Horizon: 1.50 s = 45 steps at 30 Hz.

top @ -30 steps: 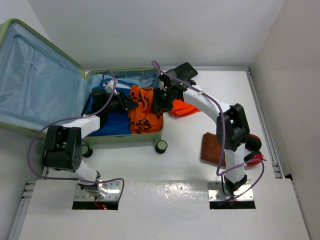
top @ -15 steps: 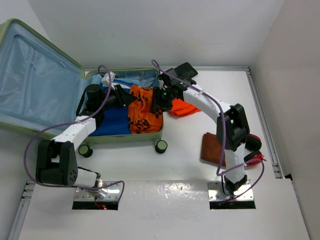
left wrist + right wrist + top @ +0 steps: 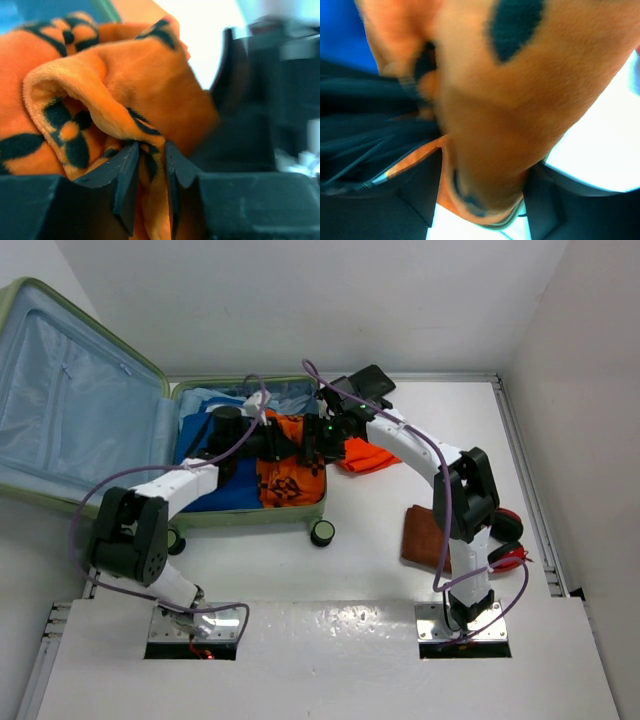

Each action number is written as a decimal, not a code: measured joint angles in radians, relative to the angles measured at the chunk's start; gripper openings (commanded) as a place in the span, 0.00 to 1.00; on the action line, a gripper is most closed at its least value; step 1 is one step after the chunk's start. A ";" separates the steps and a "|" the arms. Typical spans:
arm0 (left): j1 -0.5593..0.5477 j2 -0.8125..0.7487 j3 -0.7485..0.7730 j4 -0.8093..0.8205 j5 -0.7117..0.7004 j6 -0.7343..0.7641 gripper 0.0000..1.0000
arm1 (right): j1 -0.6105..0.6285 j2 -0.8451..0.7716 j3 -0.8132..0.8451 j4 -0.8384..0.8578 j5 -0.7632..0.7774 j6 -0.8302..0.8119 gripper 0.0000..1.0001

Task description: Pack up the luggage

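Luggage (image 3: 245, 516) lies open at far-left of table (image 3: 400, 590). Its long axis runs near-to-far: caster wheels (image 3: 321, 532) on the end facing the arm bases, hinge along the left side. Lid is thrown open to the left, tilted up, w/ light-blue lining showing. Base shell holds a blue cloth (image 3: 225, 490) on the left and an orange cloth (image 3: 290, 480) w/ black pattern on the right, a separate plain orange cloth beyond the right wall on the table. Left arm: elbow folded back near its base, forearm reaching far-right across the open shell, left gripper (image 3: 288, 444) over the orange cloth. In the wrist view left gripper (image 3: 150, 160) has jaws nearly together, pinching a fold of the orange cloth (image 3: 100, 75). Right arm: upright link to a high elbow, forearm stretched far-left to the luggage's right wall, right gripper (image 3: 316, 440) just beside the left one. Right gripper (image 3: 480, 200) jaws stand wide w/ a thick wad of orange cloth (image 3: 520, 100) btwn them; can't tell if clamped or loose. Near the right arm: a brown item (image 3: 422, 535) and red-black headphones (image 3: 508, 540).
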 measured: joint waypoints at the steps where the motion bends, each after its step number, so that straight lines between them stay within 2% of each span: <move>1: -0.018 0.027 0.017 -0.026 -0.034 0.023 0.26 | 0.000 0.000 0.002 -0.002 0.000 -0.002 0.69; 3: -0.041 0.067 0.034 -0.061 -0.101 0.051 0.26 | 0.000 -0.002 0.007 -0.004 0.000 -0.011 0.79; 6: -0.056 0.094 0.037 -0.099 -0.203 0.085 0.25 | 0.000 -0.019 0.026 -0.031 0.002 -0.039 0.83; 11: -0.104 0.160 0.101 -0.161 -0.365 0.122 0.23 | -0.035 -0.151 0.040 -0.069 0.019 -0.058 0.83; 18: -0.202 0.354 0.251 -0.233 -0.558 0.149 0.25 | -0.255 -0.381 0.006 -0.075 0.087 -0.060 0.83; 20: -0.229 0.375 0.275 -0.247 -0.597 0.165 0.28 | -0.298 -0.416 -0.026 -0.077 0.106 -0.069 0.83; 22: -0.247 0.384 0.291 -0.261 -0.626 0.175 0.35 | -0.324 -0.432 -0.062 -0.080 0.109 -0.080 0.83; 23: -0.251 0.387 0.296 -0.263 -0.633 0.178 0.40 | -0.334 -0.435 -0.083 -0.081 0.109 -0.087 0.83; 24: -0.250 0.386 0.296 -0.262 -0.634 0.179 0.52 | -0.341 -0.435 -0.101 -0.082 0.108 -0.094 0.83; 27: -0.243 0.349 0.255 -0.204 -0.607 0.181 0.71 | -0.363 -0.435 -0.159 -0.087 0.105 -0.124 0.83; 29: -0.238 0.286 0.195 -0.159 -0.590 0.198 0.76 | -0.375 -0.435 -0.185 -0.085 0.102 -0.150 0.83; 32: -0.238 0.166 0.147 -0.169 -0.549 0.252 0.80 | -0.396 -0.435 -0.226 -0.073 0.101 -0.202 0.81; 38: -0.230 -0.027 0.148 -0.208 -0.481 0.364 0.86 | -0.452 -0.414 -0.279 -0.082 0.095 -0.368 0.78; 45: -0.198 -0.210 0.189 -0.225 -0.422 0.444 0.87 | -0.553 -0.474 -0.420 -0.229 0.047 -0.778 0.69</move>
